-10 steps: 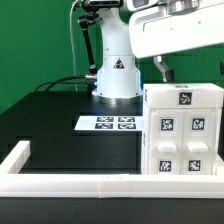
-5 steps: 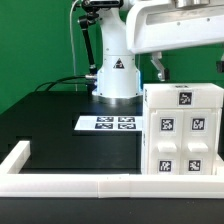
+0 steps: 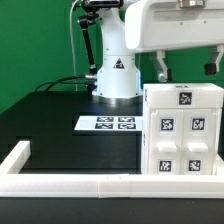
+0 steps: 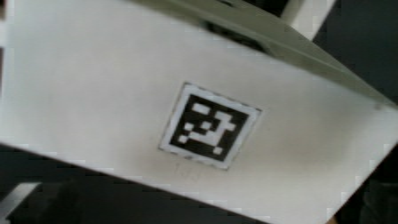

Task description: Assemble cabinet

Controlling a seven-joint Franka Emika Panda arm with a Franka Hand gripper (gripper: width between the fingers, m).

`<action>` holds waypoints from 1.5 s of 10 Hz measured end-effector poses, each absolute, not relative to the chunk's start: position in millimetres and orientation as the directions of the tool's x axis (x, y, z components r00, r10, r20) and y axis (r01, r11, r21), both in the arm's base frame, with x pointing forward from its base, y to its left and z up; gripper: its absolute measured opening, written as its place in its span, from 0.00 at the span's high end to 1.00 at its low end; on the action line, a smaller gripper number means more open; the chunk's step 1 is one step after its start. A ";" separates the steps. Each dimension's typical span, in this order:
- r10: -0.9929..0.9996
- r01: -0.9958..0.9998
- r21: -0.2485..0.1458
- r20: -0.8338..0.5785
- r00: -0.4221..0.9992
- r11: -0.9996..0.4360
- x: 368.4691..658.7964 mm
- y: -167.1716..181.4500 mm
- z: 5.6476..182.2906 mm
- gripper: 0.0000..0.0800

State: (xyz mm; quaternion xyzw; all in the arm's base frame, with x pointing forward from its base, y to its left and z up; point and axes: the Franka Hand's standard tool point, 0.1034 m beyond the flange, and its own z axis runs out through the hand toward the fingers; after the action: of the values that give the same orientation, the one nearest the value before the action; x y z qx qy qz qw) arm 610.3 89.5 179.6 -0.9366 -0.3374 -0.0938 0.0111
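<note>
Green backdrop panels enclose a black table (image 3: 50, 125) with a white border rail (image 3: 70, 183) along its near edge. On the exterior view's right, the cabinet (image 3: 183, 130) stands upright on the table just behind that rail, with square tags on its top and front faces. The marker board (image 3: 108, 123) lies flat near the table's middle, in front of the arm base (image 3: 117, 75). The gripper (image 3: 185, 68) hangs directly above the cabinet, its two fingers spread wide apart and holding nothing. In the wrist view, the cabinet's tagged top face (image 4: 214, 120) fills the frame.
</note>
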 end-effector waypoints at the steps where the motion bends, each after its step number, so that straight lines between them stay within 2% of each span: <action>1: 0.721 0.721 0.071 0.165 0.673 -0.689 610.9 89.3 179.0 0.00; 3: 0.831 0.826 0.099 0.114 0.545 -0.555 609.6 89.9 175.7 0.00; 6: 0.947 0.940 0.121 0.002 0.321 -0.319 602.0 90.1 168.9 0.00; 11: 0.996 0.992 0.113 -0.062 0.057 -0.049 598.7 85.1 159.7 0.00; 14: 0.995 0.992 0.111 -0.061 0.075 -0.068 598.9 85.1 153.9 0.00; 15: 0.995 0.991 0.111 -0.061 0.077 -0.070 599.0 83.8 153.8 0.12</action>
State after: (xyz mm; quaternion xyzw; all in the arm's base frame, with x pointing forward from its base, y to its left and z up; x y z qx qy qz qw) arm 599.0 83.8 153.8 -0.7313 -0.6792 -0.0153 -0.0615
